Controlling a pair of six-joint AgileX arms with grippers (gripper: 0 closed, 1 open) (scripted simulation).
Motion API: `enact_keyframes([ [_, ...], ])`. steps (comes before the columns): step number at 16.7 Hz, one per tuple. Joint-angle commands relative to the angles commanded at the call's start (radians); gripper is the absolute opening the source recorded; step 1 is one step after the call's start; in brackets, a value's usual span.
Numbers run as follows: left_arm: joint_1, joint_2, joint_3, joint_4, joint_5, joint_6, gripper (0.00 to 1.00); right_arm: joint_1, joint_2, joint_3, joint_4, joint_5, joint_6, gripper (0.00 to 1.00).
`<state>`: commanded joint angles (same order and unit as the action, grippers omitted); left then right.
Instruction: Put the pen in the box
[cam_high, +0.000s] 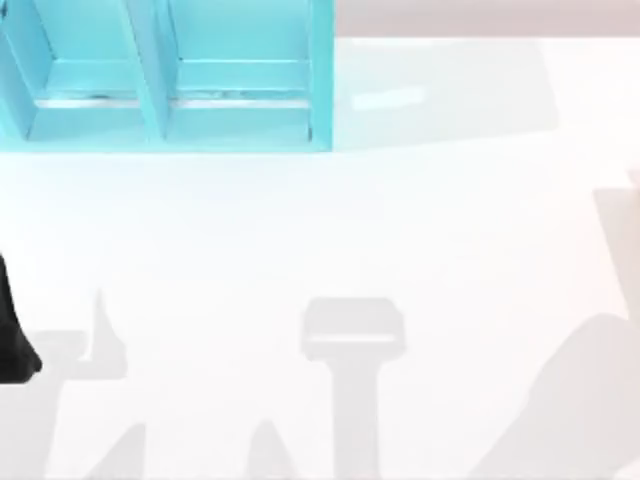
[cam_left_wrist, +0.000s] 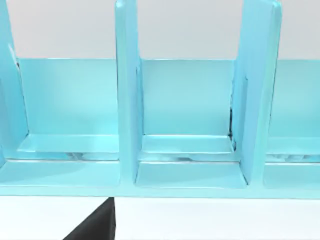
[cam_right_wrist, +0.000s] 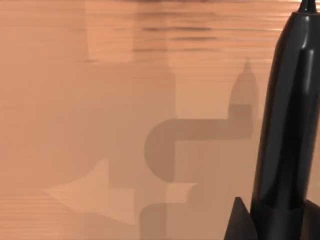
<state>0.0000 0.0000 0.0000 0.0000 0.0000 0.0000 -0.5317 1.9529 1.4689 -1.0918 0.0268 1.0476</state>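
The box (cam_high: 165, 100) is a light blue open rack with upright dividers, standing at the table's far left. The left wrist view faces its compartments (cam_left_wrist: 187, 115) from close by. A dark part of my left arm (cam_high: 12, 335) shows at the table's left edge, well in front of the box. The pen (cam_right_wrist: 285, 125), glossy black and tapering to a tip, fills the right wrist view's side. It rises from my right gripper (cam_right_wrist: 270, 225), which is shut on its lower end, above an orange-brown surface.
The white table (cam_high: 350, 230) stretches in front of and to the right of the box, crossed by grey shadows of the arms (cam_high: 355, 340). A dark wedge (cam_left_wrist: 95, 225) sits low in the left wrist view, in front of the box.
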Motion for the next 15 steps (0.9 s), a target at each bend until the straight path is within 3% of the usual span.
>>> enact_keyframes([
  [13, 0.000, 0.000, 0.000, 0.000, 0.000, 0.000, 1.00, 0.000, 0.000, 0.000, 0.000, 0.000, 0.000, 0.98],
  [15, 0.000, 0.000, 0.000, 0.000, 0.000, 0.000, 1.00, 0.000, 0.000, 0.000, 0.000, 0.000, 0.000, 1.00],
])
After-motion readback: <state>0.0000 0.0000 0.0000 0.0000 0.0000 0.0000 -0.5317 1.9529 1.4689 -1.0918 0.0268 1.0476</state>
